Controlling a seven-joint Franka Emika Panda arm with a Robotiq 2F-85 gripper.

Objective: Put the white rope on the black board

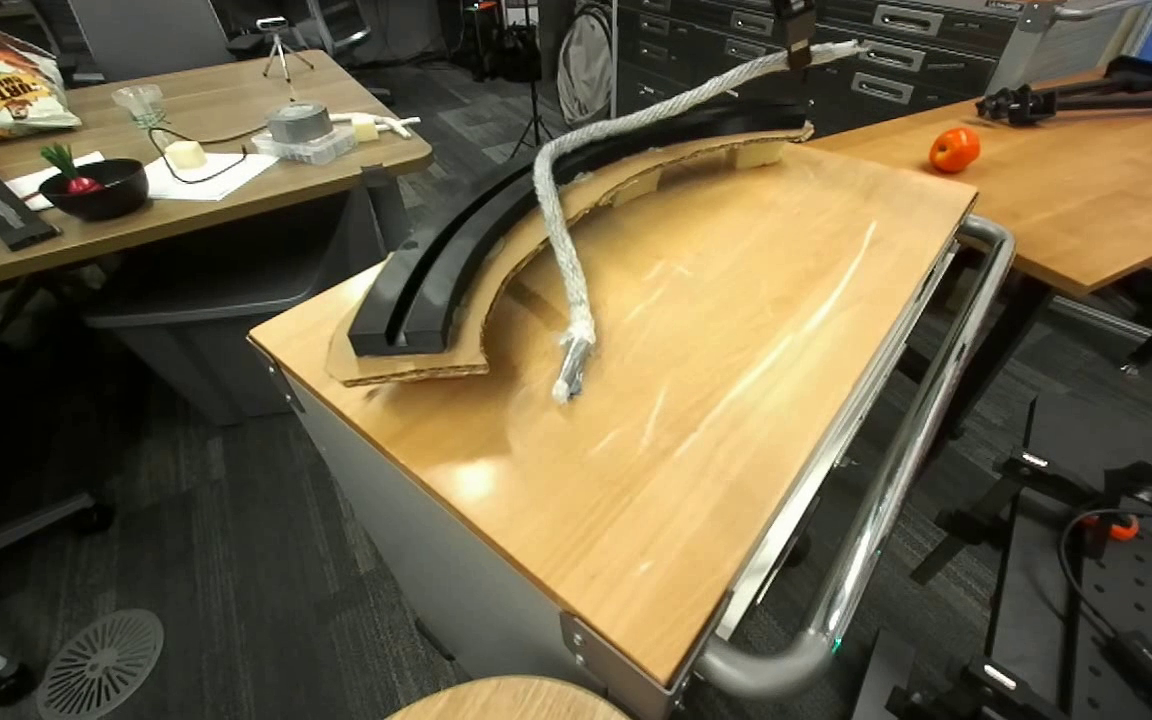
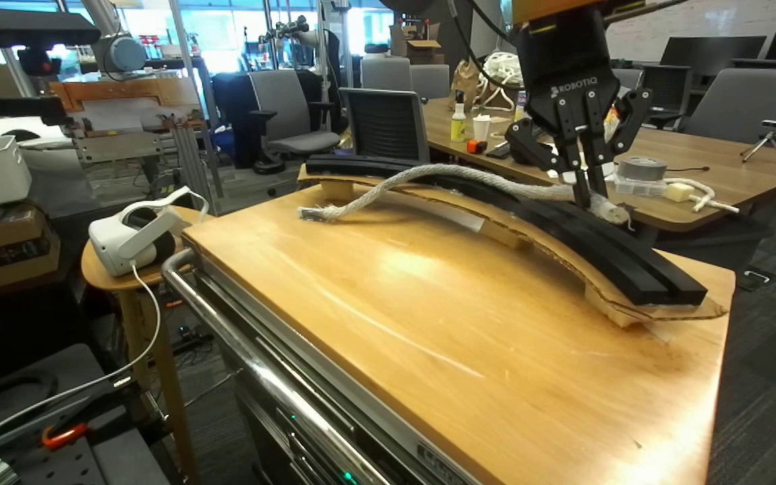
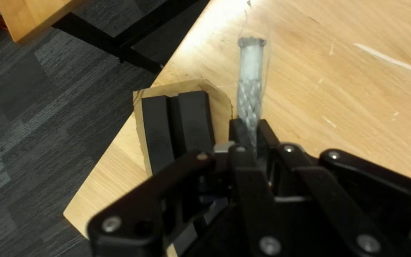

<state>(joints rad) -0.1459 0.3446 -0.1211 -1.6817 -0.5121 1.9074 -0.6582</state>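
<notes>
- Fingers (image 3: 269,135) are pressing almost together, gripping the white rope (image 3: 250,98) just behind one end, which is sticking out beyond them.
- Lower than the fingers, and left of them in the wrist view, the black board (image 2: 556,219) is curving along on cardboard (image 1: 498,268) over the tabletop (image 2: 428,296).
- Away from the fingers, the rope is arching across the board; its frayed other end is dipping toward the tabletop, well apart from them.

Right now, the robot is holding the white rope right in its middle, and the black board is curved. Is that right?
Not quite: the gripper holds the white rope near one end, not in its middle, as an exterior view shows. The black board is curved.
</notes>
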